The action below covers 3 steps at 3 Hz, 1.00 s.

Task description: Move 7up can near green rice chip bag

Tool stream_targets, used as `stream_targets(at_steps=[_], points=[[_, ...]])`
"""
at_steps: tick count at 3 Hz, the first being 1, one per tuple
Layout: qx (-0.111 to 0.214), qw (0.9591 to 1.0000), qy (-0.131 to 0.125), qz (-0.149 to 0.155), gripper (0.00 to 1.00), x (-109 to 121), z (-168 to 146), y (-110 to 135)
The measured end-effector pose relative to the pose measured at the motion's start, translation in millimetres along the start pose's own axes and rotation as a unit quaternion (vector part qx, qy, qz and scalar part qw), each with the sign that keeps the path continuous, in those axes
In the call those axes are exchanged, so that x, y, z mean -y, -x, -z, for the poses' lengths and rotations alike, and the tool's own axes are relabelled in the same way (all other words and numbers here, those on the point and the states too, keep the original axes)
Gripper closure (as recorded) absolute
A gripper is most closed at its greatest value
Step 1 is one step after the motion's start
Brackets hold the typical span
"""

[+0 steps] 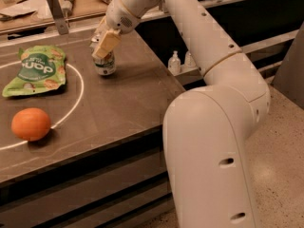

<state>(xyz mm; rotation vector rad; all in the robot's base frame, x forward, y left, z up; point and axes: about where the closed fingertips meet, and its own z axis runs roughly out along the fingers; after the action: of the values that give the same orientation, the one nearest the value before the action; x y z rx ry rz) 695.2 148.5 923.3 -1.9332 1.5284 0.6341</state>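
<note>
The 7up can (105, 64), white and green, stands upright at the back of the dark table, right of the white circle line. My gripper (103, 42) comes down on it from above and is shut on its top, with a tan finger pad (108, 41) in front of the can's upper half. The green rice chip bag (36, 70) lies flat at the left inside the circle, about a bag's width left of the can. The can's top is hidden by the fingers.
An orange (31, 124) sits near the table's front left. Two small clear pump bottles (174, 62) stand on a lower shelf past the table's right edge (156, 75). A cluttered counter (57, 4) runs behind the table. My arm's large body fills the right.
</note>
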Motion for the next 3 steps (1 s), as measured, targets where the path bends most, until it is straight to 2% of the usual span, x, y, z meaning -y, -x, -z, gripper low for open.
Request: stream_targets(at_steps=[1,3], points=[[0.007,0.9995,-0.007,0.029,1.00,6.9,-0.7,24.8],[0.011,0.9986,-0.042,0.029,1.00,24.4,-4.5,41.3]])
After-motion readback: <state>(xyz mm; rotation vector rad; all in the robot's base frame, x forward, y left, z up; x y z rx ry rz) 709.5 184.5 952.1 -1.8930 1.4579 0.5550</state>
